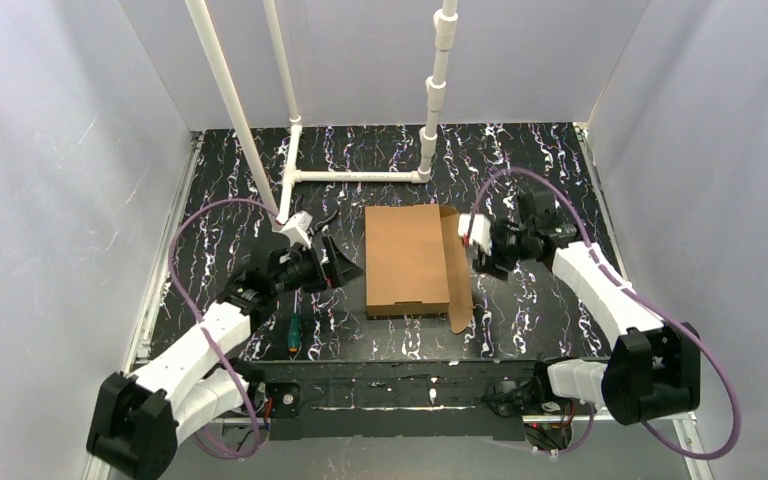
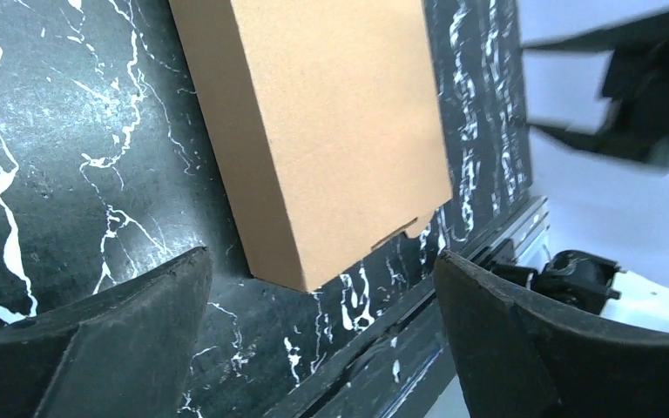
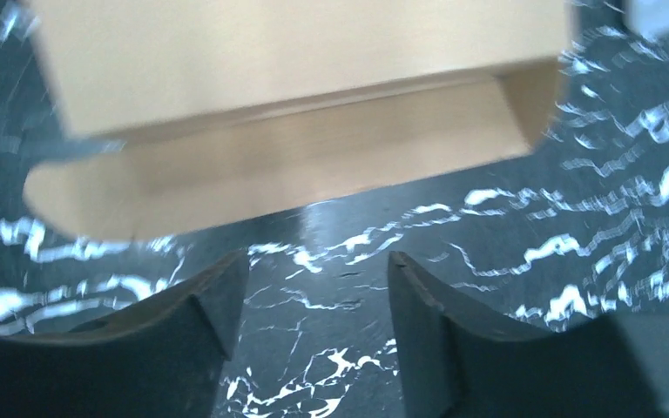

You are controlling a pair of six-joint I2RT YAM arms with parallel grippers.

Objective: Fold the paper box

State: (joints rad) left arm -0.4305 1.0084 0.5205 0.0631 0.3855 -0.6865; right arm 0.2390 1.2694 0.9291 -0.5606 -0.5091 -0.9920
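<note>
The paper box (image 1: 406, 258) is brown cardboard, folded into a flat rectangular box in the middle of the black marbled table. One long flap (image 1: 457, 275) sticks out loose along its right side. My left gripper (image 1: 345, 266) is open and empty just left of the box, whose near corner shows in the left wrist view (image 2: 314, 131). My right gripper (image 1: 476, 243) is open and empty just right of the flap. The right wrist view shows the box top (image 3: 296, 61) and the flap (image 3: 279, 174) ahead of the fingers, not touching them.
A white pipe frame (image 1: 355, 176) stands at the back of the table. A green-handled tool (image 1: 291, 335) lies near the front left, beside the left arm. Grey walls enclose the table (image 1: 520, 160) on three sides.
</note>
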